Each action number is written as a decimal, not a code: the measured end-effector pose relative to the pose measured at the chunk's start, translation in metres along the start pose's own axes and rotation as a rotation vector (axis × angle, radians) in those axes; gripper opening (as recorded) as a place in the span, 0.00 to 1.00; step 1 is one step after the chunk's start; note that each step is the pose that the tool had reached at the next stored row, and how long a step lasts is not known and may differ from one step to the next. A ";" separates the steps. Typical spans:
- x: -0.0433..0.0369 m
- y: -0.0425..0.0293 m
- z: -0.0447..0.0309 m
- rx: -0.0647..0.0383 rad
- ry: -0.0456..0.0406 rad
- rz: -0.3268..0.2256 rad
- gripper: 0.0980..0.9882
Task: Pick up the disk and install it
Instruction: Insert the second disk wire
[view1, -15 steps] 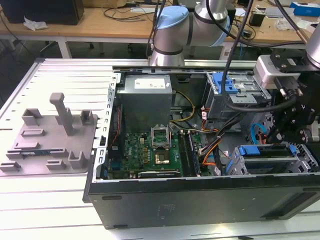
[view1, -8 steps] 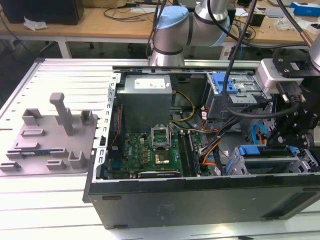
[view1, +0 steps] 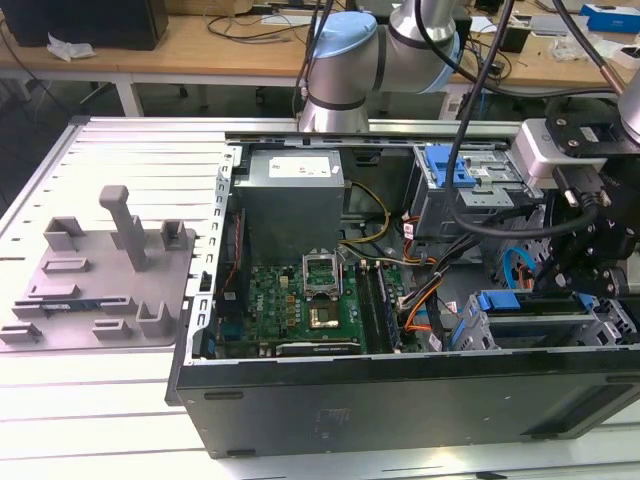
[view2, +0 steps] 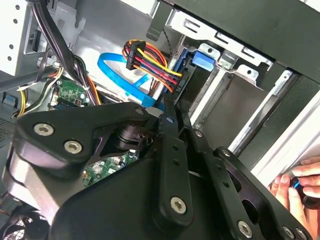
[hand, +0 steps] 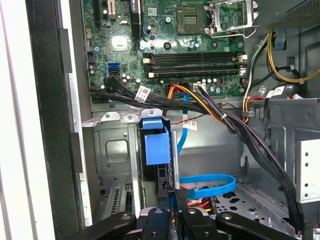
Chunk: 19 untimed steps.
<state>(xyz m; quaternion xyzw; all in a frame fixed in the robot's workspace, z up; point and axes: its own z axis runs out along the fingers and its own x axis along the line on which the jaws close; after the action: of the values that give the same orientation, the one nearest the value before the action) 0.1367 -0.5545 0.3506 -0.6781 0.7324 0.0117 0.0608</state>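
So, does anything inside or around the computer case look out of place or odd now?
One thing: a person's hand sits beside the computer case, close to the end effector, in the second wrist view. The disk stands on edge in its metal bay and looks straight.

Open PC case w/ motherboard (grey fixture beside).
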 end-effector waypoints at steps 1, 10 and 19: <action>0.0000 -0.0001 0.0003 0.000 0.0000 0.000 0.07; 0.0003 -0.0008 0.0034 0.000 0.0002 0.000 0.07; 0.0007 -0.0009 0.0072 0.000 0.0000 0.000 0.07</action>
<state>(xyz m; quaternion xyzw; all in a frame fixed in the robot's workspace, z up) 0.1380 -0.5545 0.3434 -0.6781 0.7323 0.0118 0.0607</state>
